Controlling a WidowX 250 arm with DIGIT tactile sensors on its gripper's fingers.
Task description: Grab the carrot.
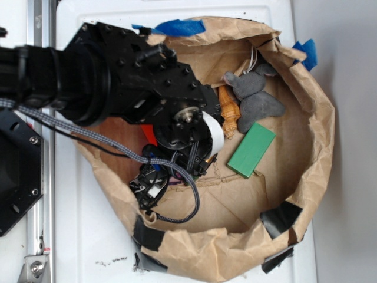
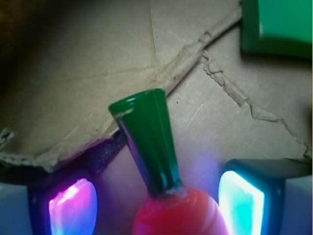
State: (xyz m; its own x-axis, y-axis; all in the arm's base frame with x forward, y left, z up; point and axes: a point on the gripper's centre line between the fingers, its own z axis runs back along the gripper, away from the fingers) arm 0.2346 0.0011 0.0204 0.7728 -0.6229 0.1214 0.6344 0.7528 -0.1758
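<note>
In the wrist view the carrot (image 2: 178, 213) lies between my fingers, its glossy orange body at the bottom edge and its dark green stem (image 2: 149, 142) pointing away over the brown paper. My gripper (image 2: 156, 205) is open around it. The pink-lit left finger (image 2: 73, 205) stands clear of the carrot, while the cyan-lit right finger (image 2: 242, 205) is very close to its side. In the exterior view the gripper (image 1: 154, 183) is low inside the paper nest, and the carrot (image 1: 149, 137) is almost wholly hidden under the arm.
A flat green block (image 1: 252, 150) lies right of the gripper, also in the wrist view's top right corner (image 2: 279, 27). A tan spiral seashell (image 1: 228, 109) and a grey plush toy (image 1: 256, 94) sit at the back. The crumpled paper wall (image 1: 321, 118) rings everything.
</note>
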